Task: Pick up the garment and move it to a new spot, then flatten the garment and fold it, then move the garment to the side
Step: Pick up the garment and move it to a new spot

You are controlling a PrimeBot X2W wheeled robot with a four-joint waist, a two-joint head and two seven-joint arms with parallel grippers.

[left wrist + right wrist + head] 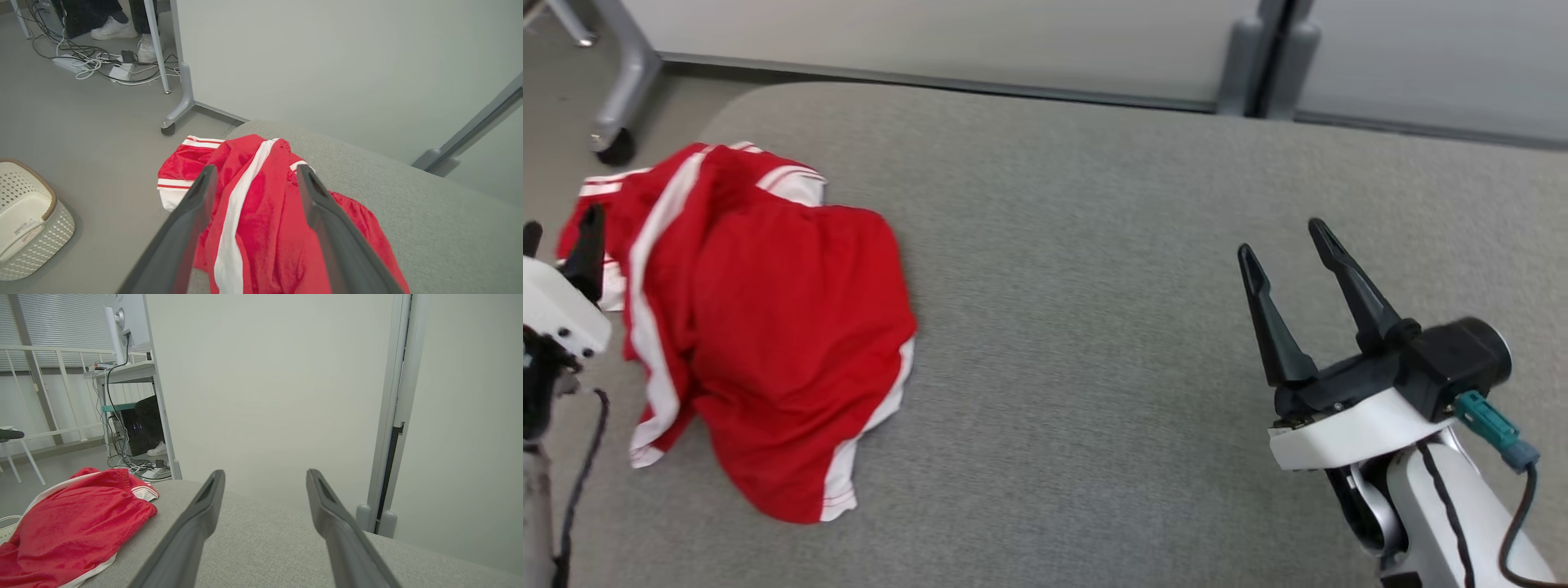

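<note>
We have the garment [768, 327] bunched at the left end of the table [1094, 245], part hanging off the edge. Our left gripper [253, 171] hovers just by it, jaws wide, empty: probably staged for the pick. Our right gripper [1282, 241] is equally wide, empty, well right, leaving us bare table for flattening.

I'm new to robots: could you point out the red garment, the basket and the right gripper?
garment [792, 343]: head view, red middle.
basket [52, 200]: left wrist view, brown rim.
right gripper [1282, 239]: head view, between fingertips.
</note>
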